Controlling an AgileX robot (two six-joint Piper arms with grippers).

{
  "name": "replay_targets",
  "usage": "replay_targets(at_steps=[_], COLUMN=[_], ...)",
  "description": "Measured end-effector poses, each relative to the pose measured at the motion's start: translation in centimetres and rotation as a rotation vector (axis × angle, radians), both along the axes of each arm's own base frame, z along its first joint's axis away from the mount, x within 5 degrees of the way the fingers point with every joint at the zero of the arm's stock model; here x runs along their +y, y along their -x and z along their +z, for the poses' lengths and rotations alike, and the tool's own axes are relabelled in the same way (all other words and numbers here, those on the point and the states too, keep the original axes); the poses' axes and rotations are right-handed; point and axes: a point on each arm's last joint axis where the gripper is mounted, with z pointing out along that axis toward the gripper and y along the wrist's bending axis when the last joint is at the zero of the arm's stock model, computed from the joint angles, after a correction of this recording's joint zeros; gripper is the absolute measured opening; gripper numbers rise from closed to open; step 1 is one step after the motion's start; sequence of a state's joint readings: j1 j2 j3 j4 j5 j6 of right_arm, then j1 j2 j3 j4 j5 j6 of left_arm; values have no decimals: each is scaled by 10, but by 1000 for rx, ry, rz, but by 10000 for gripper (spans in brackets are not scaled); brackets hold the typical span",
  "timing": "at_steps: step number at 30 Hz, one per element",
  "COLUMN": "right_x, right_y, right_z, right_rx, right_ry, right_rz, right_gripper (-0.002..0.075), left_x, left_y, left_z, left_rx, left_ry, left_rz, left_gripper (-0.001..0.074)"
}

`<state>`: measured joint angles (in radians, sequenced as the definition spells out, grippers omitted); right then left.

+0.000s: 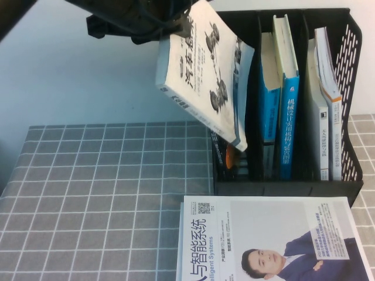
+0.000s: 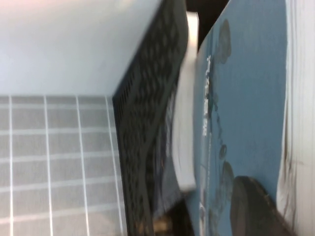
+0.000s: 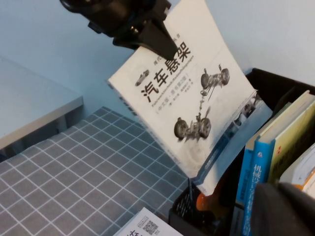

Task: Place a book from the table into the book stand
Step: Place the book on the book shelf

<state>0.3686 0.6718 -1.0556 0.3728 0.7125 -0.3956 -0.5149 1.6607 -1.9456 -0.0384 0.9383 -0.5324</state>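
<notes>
My left gripper (image 1: 170, 28) comes in from the top and is shut on the top edge of the book (image 1: 202, 70), a white paperback with a car-suspension drawing. The book hangs tilted over the black book stand (image 1: 281, 184), its lower corner dipping into the left compartment. The right wrist view shows the same grip (image 3: 157, 39) and book (image 3: 187, 93) above the stand (image 3: 275, 86). In the left wrist view a dark finger (image 2: 251, 206) presses the book's blue back cover (image 2: 246, 98) beside the stand's slotted wall (image 2: 142, 123). My right gripper (image 3: 288, 209) shows only as a dark shape near the stand, out of the high view.
Blue-spined books (image 1: 287, 117) fill the middle compartment, white books (image 1: 325, 117) the right one. A white book with a suited man's portrait (image 1: 263, 240) lies on the grid-cloth table (image 1: 88, 193) in front of the stand. An orange object (image 1: 230, 157) sits low in the left compartment.
</notes>
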Motion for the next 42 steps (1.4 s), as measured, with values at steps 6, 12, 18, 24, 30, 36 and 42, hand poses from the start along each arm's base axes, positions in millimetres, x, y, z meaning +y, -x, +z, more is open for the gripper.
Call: replay_targets(at_steps=[6,12,18,24,30,36,42], right_x=[0,-1,3,14,27,18,-21], right_y=[0,0,-10,-36,-49,-37,-42], right_z=[0,0,-16,-65,-105,-128,-135], right_rx=[2,-5,54,257,466,678,757], right_ry=[1,7,37,93,196,482,786], right_rz=[1,-5,-7,6,107,237,-102], right_gripper=[-3,-3,-3,-3,-3,-3,-3], left_x=[-19,-61,-84,-89,-76,-51,-43], left_y=[-27,-41,-42,-45,-34,-2,7], left_z=[-25,-68,-82,-78,-44,-3,3], left_rx=[-13,29,-19,-70,-79,-70,-71], left_ry=[-4,-75,-128,-135,-266,-410,-454], left_rz=[27,-63,-190,-221,-265,-363,-370], left_gripper=[111,111,215,542,373,48,4])
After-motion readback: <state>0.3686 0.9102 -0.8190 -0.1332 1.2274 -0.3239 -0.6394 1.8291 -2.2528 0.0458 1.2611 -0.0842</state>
